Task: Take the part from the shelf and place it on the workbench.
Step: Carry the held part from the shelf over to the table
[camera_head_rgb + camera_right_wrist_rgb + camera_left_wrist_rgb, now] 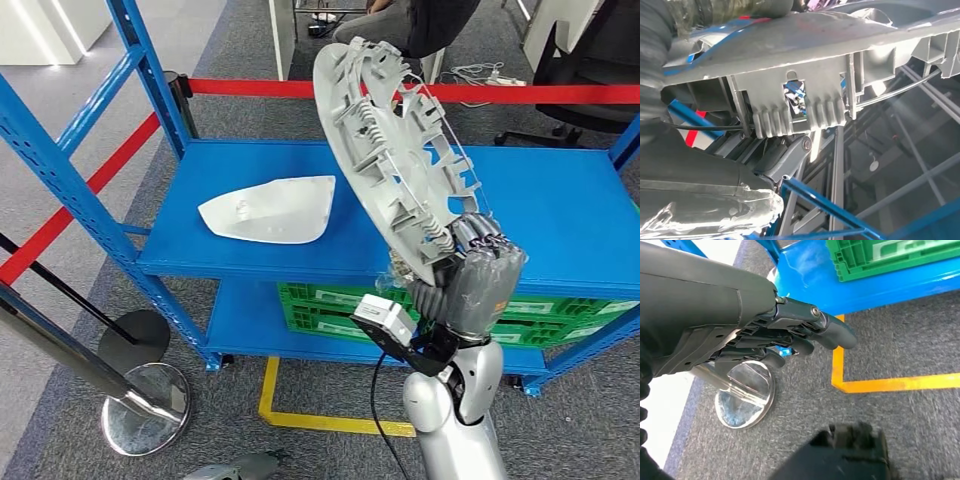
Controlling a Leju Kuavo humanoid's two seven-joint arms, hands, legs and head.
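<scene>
A: Where is the part?

B: The round grey plastic wheel cover with ribs and a thin wire ring on its back is clear of the blue metal shelf. It stands tilted in the air above the upper board, ribbed side toward the camera.

A: What holds it there?

B: The right hand grips it at the lower rim, fingers wrapped over the edge. In the right wrist view the cover's ribbed rim runs close across the hand, so the grasp looks firm. I judge the rim is chosen because it gives the fingers an edge to close on.

A: Why tilted?

B: Probably so the wide disc clears the shelf posts as it comes out.

A: And the left hand?

B: The left hand hangs low over the grey carpet, fingers loosely extended together and holding nothing. It seems simply kept out of the way.

A: Anything else on the shelf?

B: A white curved plastic panel lies flat on the upper board, apart from the cover. A green plastic crate sits on the lower board.

A: How far along?

B: Picked, I judge; the carry to the workbench remains.
</scene>
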